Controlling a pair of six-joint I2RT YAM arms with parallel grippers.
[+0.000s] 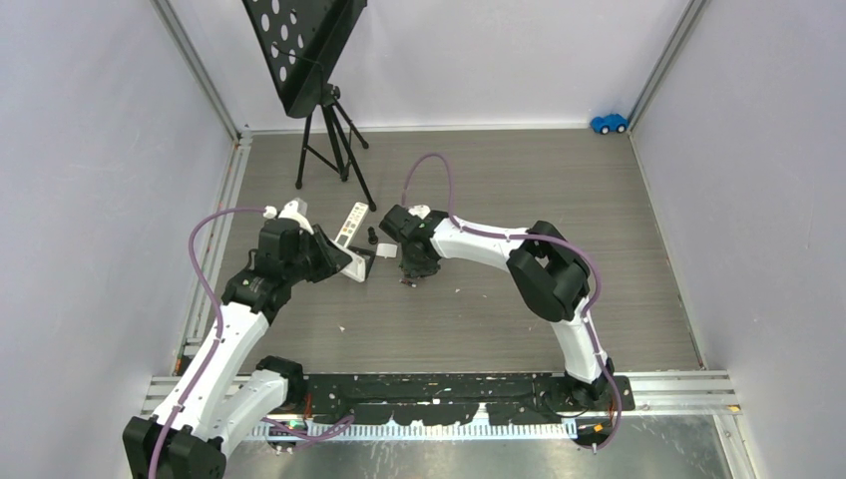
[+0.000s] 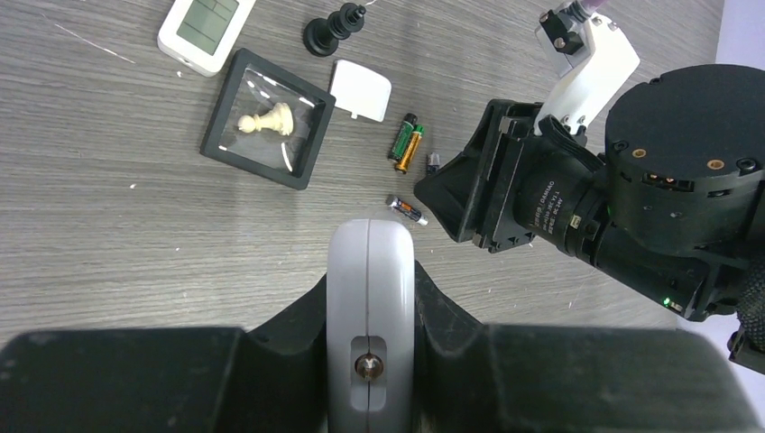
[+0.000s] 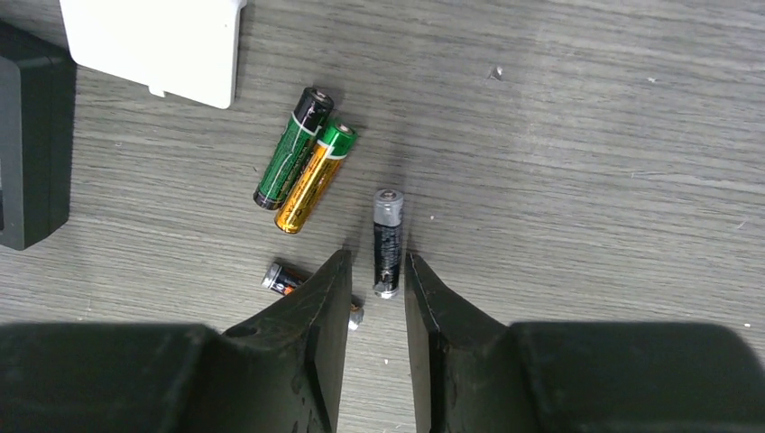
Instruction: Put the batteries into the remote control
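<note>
Currently the right end effector (image 3: 376, 271) is released, jaws straddling a black-and-silver battery (image 3: 388, 236) lying on the counter (image 3: 586, 135). The green battery (image 3: 290, 149) and gold battery (image 3: 314, 180) touch side by side just beyond it. A fourth battery (image 3: 281, 277) is half hidden by a finger. We can't read any label. The remote control (image 2: 206, 29) is cut off at the frame top, display illegible. Left end effector (image 2: 370, 271): a grey seamed piece sits between the black fingers, and we cannot tell its state.
</note>
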